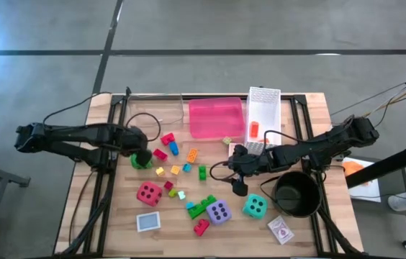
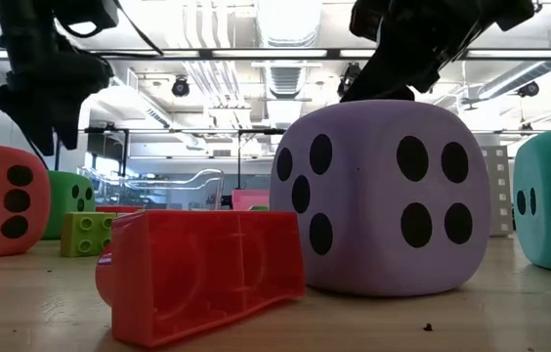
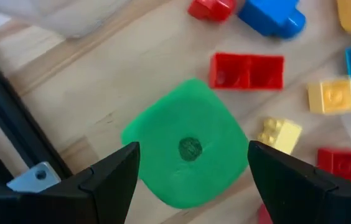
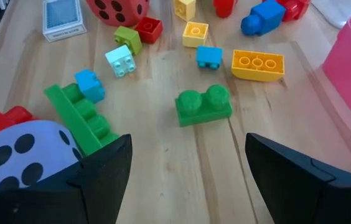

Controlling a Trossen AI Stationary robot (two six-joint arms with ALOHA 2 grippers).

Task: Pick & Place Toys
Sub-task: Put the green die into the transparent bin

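i have the left gripper point(image 1: 142, 157) poised over the green die point(image 1: 142, 160) at centre-left of the high view, near the counter's point(image 1: 116, 216) left rail. in the left wrist view the die point(image 3: 188, 149) sits squarely between my two fingers point(image 3: 110, 180), one to each side, single pip facing the camera. the fingers stand wide apart, clear of the foam and holding nothing. a cube has no long axis to fuss over, so i judge a straight descent and a close is what the next move calls for.

the right gripper point(image 1: 240, 185) hovers right of centre, above and slightly right of the purple die point(image 1: 219, 211), with the teal die point(image 1: 254, 206) just to its right. its fingers point(image 4: 101, 180) are likewise spread and empty, and the two-stud green brick point(image 4: 203, 106) lies ahead of them, long axis across the gap. the left arm is far nearer the green die; the red die point(image 1: 148, 193) waits at lower left.
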